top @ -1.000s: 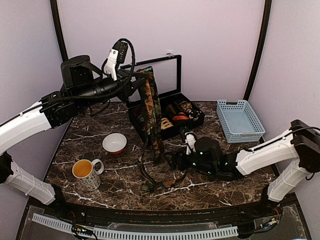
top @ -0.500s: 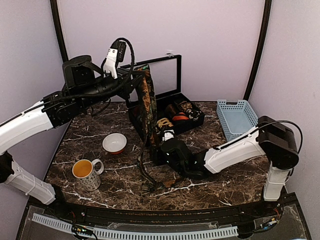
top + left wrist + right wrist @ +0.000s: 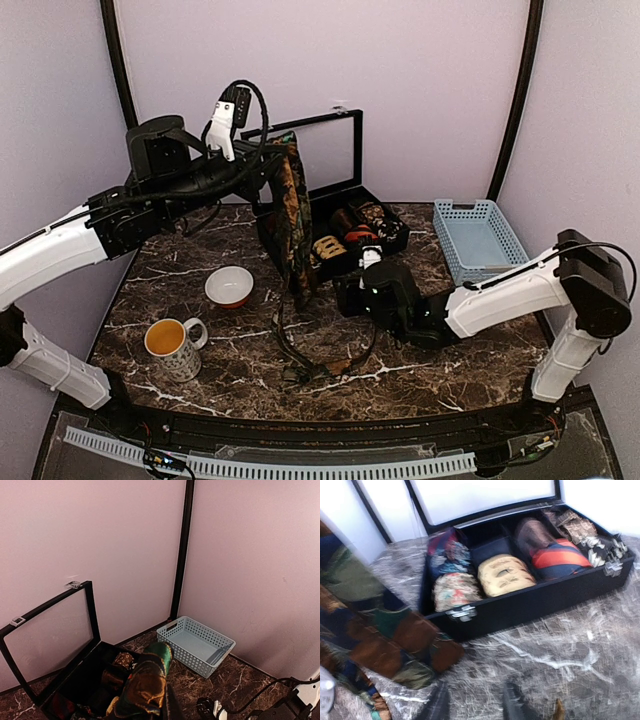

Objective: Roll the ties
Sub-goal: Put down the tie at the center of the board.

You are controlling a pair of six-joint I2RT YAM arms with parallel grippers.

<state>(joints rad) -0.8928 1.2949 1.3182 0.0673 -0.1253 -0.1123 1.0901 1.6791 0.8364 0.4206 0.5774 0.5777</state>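
The left gripper (image 3: 283,152) is up above the left end of the case (image 3: 392,243), and the tie (image 3: 296,215) hangs from it in one long drop. I take it as clamped on the fabric, though the bunched cloth hides the fingers in its wrist view. The tie falls past the case's front left corner and trails onto the table (image 3: 450,375) in front of the case.

What has changed is on the right. Half a second ago the right gripper (image 3: 350,295) was pushed in close to the hanging tie. Now it has backed off along the front of the case, fingers apart and empty — the tie sits off to one side of them, not between. No catch came of that reach, I'd say, so rolling hasn't started and the loose end still wants catching.
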